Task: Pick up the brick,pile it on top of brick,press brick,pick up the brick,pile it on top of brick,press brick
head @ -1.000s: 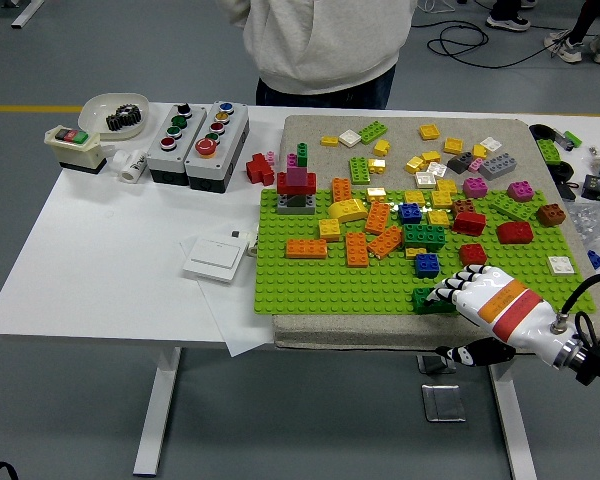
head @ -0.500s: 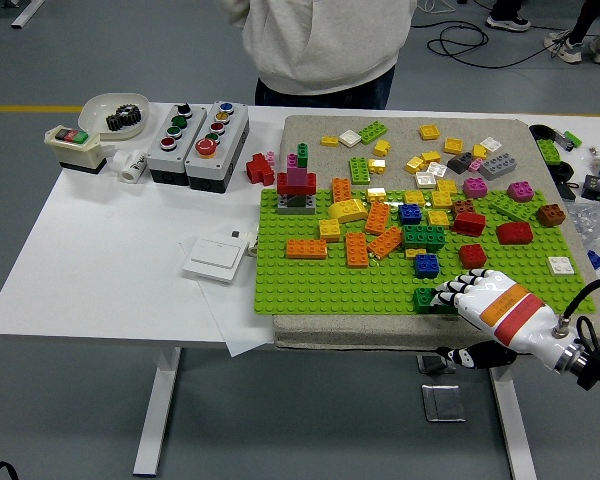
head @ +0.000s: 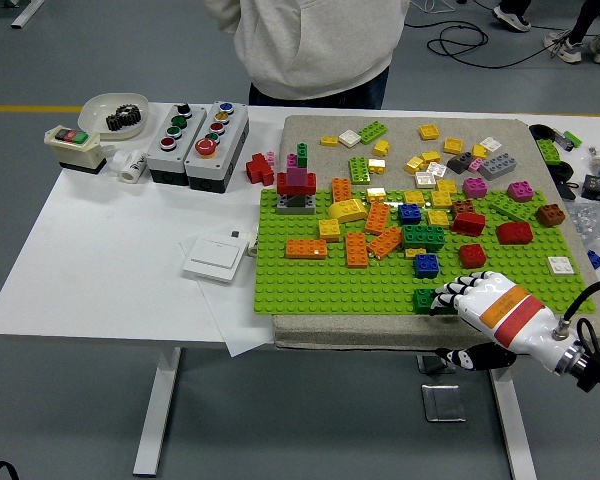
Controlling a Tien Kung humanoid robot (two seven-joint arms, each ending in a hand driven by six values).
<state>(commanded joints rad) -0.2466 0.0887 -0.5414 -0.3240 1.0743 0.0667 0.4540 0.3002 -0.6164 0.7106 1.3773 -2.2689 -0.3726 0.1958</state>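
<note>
At baseplate [head: 310,285] near edge: right hand [head: 485,305] palm down, fingertips at right end of dark green brick [head: 424,299].

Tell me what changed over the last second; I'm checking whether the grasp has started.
Very little. The right hand drew back slightly toward the table's near edge, its fingertips remaining on the dark green brick at the baseplate's near edge; the brick has not been lifted. The person at the far side shifted a bit. The other bricks stayed in place.
</note>
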